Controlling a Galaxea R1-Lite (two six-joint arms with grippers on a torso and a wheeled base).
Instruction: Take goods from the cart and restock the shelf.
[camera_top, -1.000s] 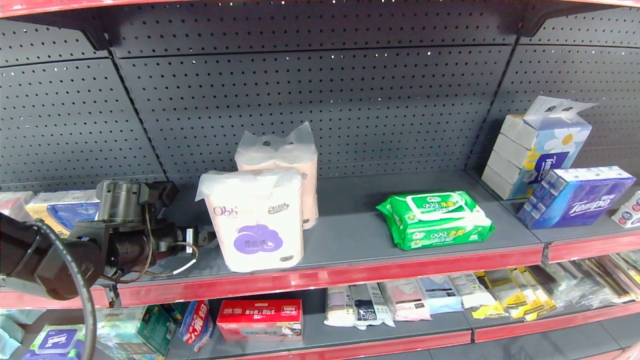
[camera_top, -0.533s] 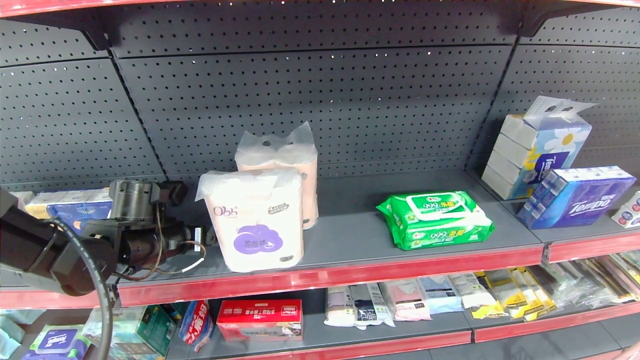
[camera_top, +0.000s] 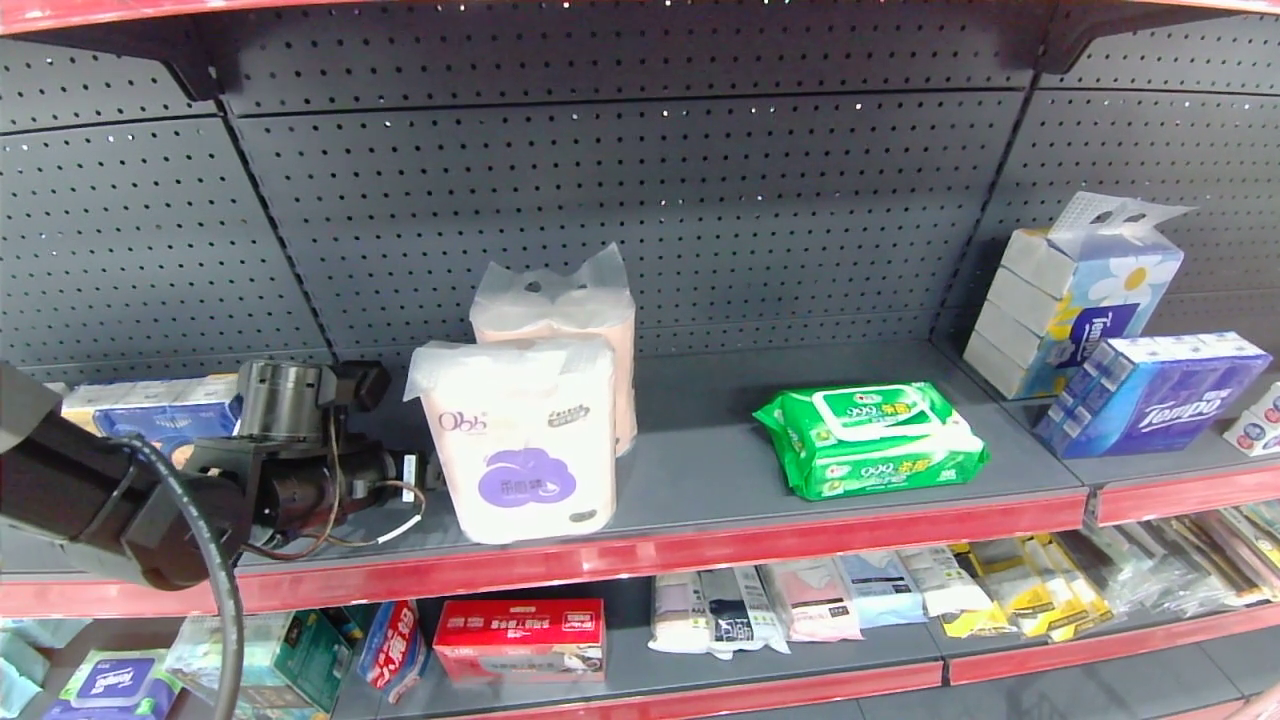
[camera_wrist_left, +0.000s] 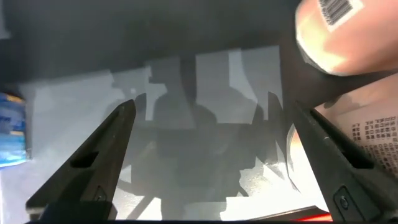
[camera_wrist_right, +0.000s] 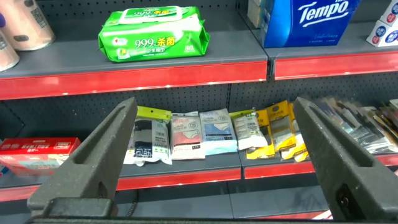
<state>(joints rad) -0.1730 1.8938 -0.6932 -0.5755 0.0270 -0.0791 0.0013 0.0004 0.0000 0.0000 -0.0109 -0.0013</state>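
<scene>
Left gripper (camera_wrist_left: 211, 112) spread wide, empty, just left of white toilet-roll pack (camera_top: 520, 440) on shelf (camera_top: 700, 480), right gripper (camera_wrist_right: 214, 106) gaping too, nothing held, green wipes pack (camera_top: 870, 440) farther right

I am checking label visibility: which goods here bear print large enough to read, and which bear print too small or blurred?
Green wipes pack: large print on top and front, legible.
Purple-blue tissue box: large white lettering, legible.
Front toilet roll pack: large lettering legible, small print blurred.
Red box on the lower shelf: print too small to read.
</scene>
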